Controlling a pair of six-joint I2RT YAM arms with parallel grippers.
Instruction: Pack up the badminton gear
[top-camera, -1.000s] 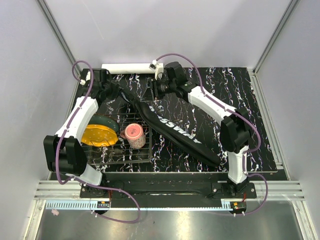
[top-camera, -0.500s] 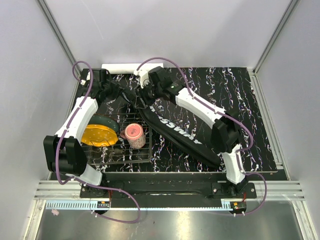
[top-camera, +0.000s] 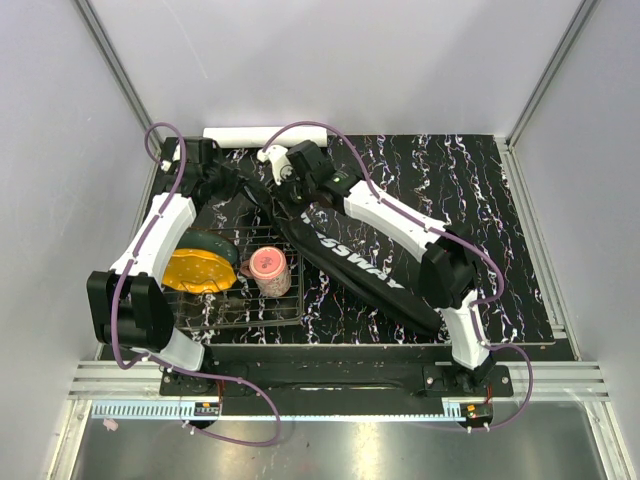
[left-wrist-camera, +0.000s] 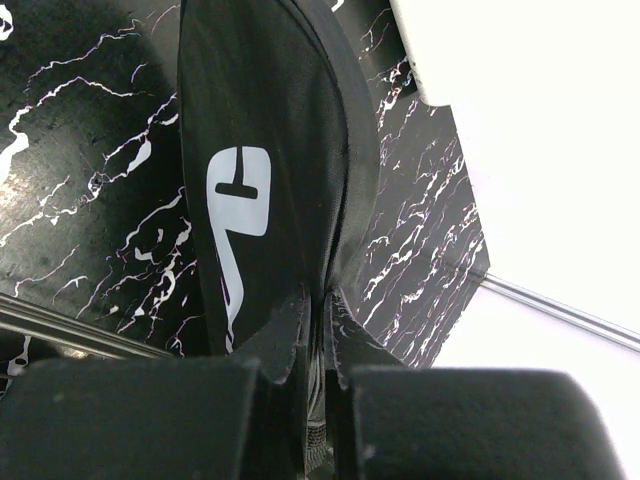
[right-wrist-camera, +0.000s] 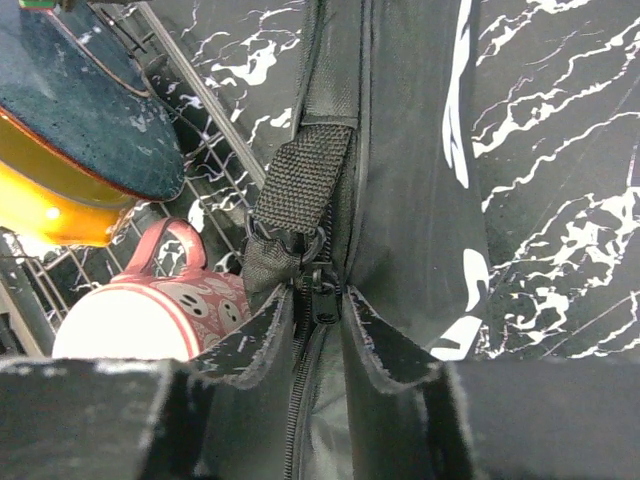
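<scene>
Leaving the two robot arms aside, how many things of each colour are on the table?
Black: 1, CROSSWAY bag
White: 1, tube
Pink: 1, mug
Yellow: 1, dish
Dark teal: 1, dish
Silver: 1, wire rack
Total: 6

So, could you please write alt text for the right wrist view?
Close-up of the right claw, its two fingers either side of the zipper pull on a black bag, just below a webbing loop. To the left, a pink mug sits on a wire rack beside a yellow dish and a dark teal one.
</scene>
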